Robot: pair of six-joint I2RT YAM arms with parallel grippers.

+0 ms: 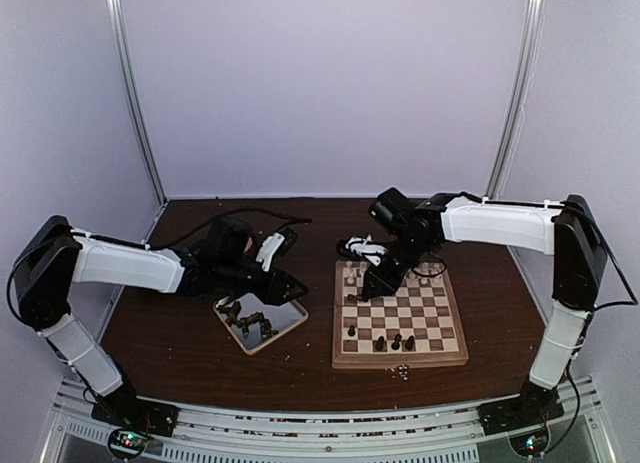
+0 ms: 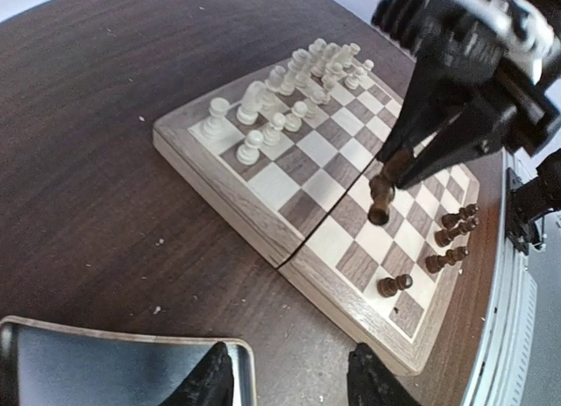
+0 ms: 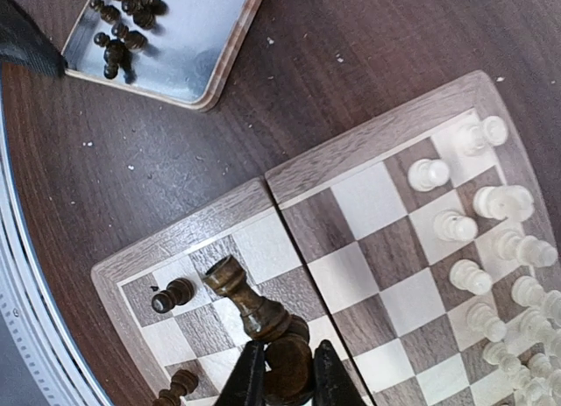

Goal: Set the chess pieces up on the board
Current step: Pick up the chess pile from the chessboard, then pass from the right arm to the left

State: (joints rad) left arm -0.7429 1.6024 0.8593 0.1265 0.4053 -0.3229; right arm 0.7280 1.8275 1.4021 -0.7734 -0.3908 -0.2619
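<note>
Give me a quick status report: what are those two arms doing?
Right fingers shut on a dark chess piece over the board. Left fingers open, empty, at the tray edge. Other dark pieces stand close by.

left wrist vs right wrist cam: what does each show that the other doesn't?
Left wrist only: the black wrist housing above the right tool. Right wrist only: dark brown chess pieces lying in the square silver metal tray. Both: the checkered wooden chessboard, pale cream chess pieces on it, and the dark turned piece pinched in the right tool.
</note>
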